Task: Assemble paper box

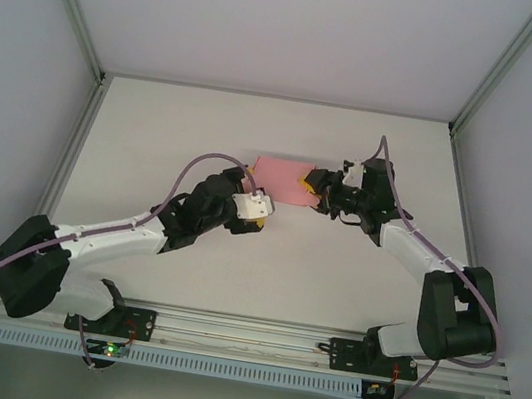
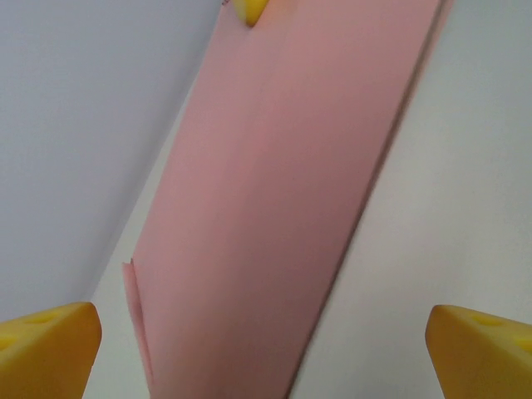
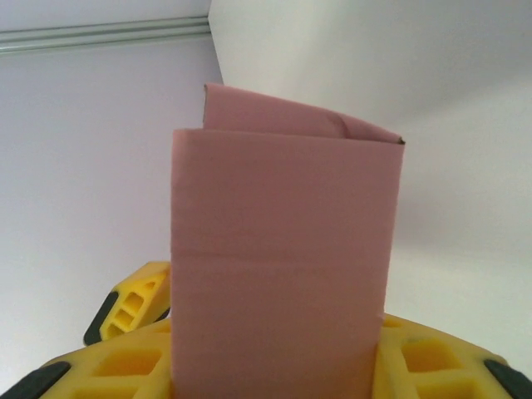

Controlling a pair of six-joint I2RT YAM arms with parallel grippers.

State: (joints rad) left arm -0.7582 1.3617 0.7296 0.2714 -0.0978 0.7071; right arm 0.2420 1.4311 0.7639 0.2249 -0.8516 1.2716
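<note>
- Holding the paper box (image 1: 278, 175) by its right end, the right gripper (image 1: 316, 191) is clamped on thin card. Too hard a squeeze could crease it, and too light a one could let it slip.
- The box is near the middle of the table (image 1: 157, 122). I cannot tell if it rests there.
- The left gripper (image 1: 266, 210), fingers wide apart and holding nothing, stands just beside the box's near edge. A push from there may twist the box out of the other grip.

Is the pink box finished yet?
Not yet. The paper box is folded into an opened-up sleeve, and jaws of the right gripper pinch one end. The left gripper sits beside it, jaws open. Closing the ends looks left.
</note>
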